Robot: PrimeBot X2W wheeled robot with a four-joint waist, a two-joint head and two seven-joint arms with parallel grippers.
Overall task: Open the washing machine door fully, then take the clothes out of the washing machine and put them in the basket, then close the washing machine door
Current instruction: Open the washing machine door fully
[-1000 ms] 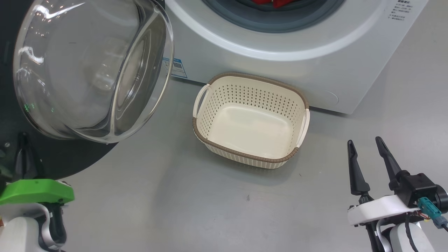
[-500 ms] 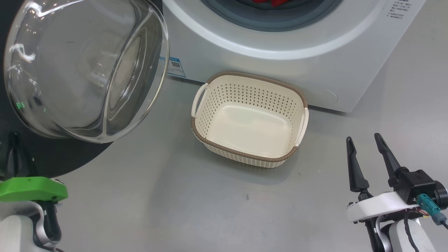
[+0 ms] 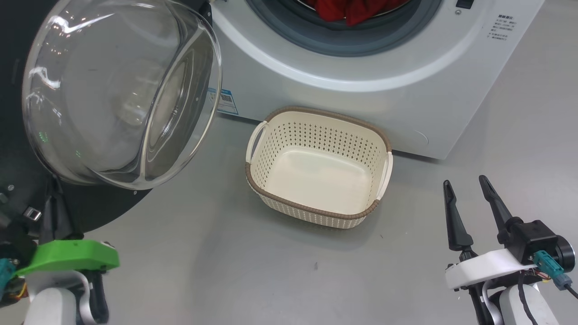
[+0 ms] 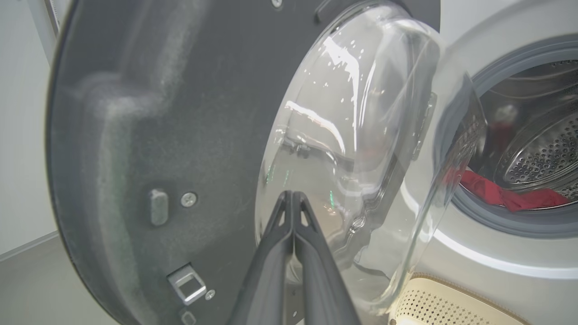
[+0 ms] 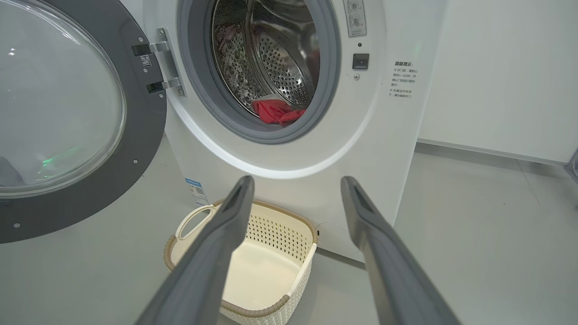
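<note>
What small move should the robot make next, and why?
Probably raise the open right gripper toward the red clothes in the drum: the washing machine door already stands wide open, the basket is empty, and the left gripper is shut beside the door.

A smooth, pale grey floor [image 3: 253,271] with a dull sheen lies under soft, even light that casts faint, blurred shadows. A few small dark specks [image 3: 315,266] dot the floor. From the floor's far edge rises a plain white wall [image 5: 496,67], with a pale skirting strip [image 5: 474,150] along the foot where it meets the floor.
</note>
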